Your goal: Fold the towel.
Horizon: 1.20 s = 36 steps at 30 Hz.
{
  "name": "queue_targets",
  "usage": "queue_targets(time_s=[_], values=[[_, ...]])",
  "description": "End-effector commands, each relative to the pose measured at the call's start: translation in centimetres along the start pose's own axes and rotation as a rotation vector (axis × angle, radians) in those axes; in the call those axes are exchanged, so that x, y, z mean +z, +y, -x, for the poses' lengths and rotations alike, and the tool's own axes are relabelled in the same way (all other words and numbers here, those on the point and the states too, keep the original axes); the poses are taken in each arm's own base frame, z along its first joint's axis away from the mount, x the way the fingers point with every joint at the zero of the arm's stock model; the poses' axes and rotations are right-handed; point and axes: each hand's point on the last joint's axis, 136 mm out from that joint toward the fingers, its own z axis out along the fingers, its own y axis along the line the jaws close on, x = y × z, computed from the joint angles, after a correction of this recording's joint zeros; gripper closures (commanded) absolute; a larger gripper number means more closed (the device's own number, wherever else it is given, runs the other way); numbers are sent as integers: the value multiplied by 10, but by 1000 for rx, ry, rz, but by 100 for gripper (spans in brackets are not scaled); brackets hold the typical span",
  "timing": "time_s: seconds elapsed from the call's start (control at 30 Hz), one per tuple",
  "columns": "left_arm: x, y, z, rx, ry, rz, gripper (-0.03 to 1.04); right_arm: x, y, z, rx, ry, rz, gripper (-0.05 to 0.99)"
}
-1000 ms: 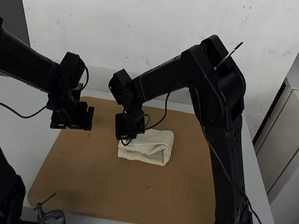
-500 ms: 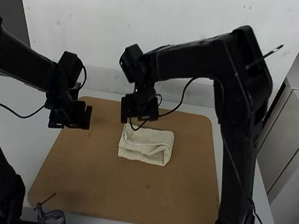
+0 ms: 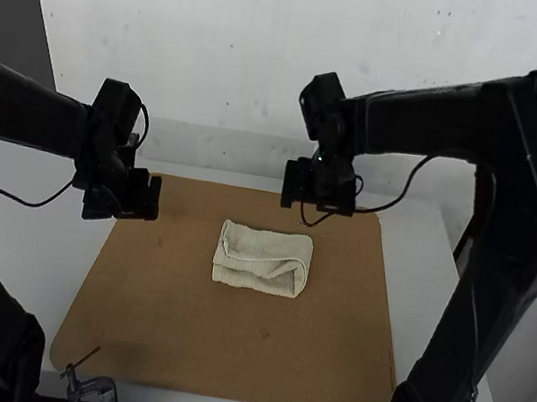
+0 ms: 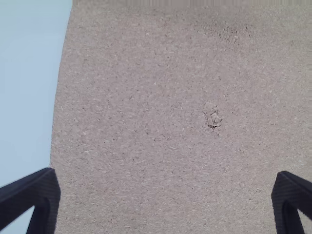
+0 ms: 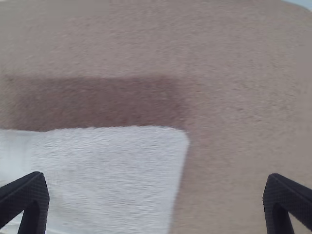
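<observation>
Towel [image 3: 260, 273] folded into a small, slightly rumpled rectangle on the brown board [image 3: 226, 346], folks.
From where I'm standing, the left gripper [image 3: 126, 208] hangs by the board's far left corner, fingers spread wide; the right gripper [image 3: 318, 202], also spread wide, hovers by the towel's far right corner.

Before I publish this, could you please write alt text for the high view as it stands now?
A cream towel lies folded into a small bundle on a brown board, with the left gripper and right gripper of two black robot arms apart from it.
</observation>
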Motion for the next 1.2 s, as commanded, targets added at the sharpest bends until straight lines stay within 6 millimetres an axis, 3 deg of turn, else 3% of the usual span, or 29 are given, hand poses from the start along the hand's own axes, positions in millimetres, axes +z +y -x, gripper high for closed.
queue_targets(time_s=[0.0,0.13,0.27,0.63,0.97,1.17], values=[[-9,1,9,2,-35,-3,4,-9,-49,6,26,-71,-50,-2],[-15,0,11,6,-50,-6,4,-8,-94,-4,70,-114,-92,-2],[-21,-2,13,10,-65,-11,4,-16,-119,-19,94,-155,-108,-2],[-35,-2,10,13,-93,-14,4,-54,-155,-51,110,-360,-148,-2],[-63,-11,15,24,-191,-52,4,-115,-185,-65,118,-688,-240,-2],[-84,-12,21,26,-274,-44,5,-130,-200,-74,111,-789,-333,-2]])
